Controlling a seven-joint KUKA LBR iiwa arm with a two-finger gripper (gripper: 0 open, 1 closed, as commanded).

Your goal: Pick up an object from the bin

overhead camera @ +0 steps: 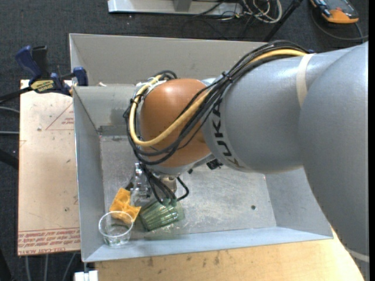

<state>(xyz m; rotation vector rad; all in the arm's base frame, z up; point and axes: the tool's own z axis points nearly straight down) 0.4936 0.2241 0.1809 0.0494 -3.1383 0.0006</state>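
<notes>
End effector (140, 187) low in bin (234, 201), near-left corner, between orange crumpled piece (122, 203) and green ribbed item (159, 215); clear cup (115, 228) beside them. Grip state: cannot tell.

free: bin floor (234, 201) right side | blocked: near-left corner, clear cup (115, 229), orange piece (122, 202), green ribbed piece (159, 216)

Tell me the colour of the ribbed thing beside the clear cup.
Pale green; the ribbed thing shows best in the camera view.
</notes>
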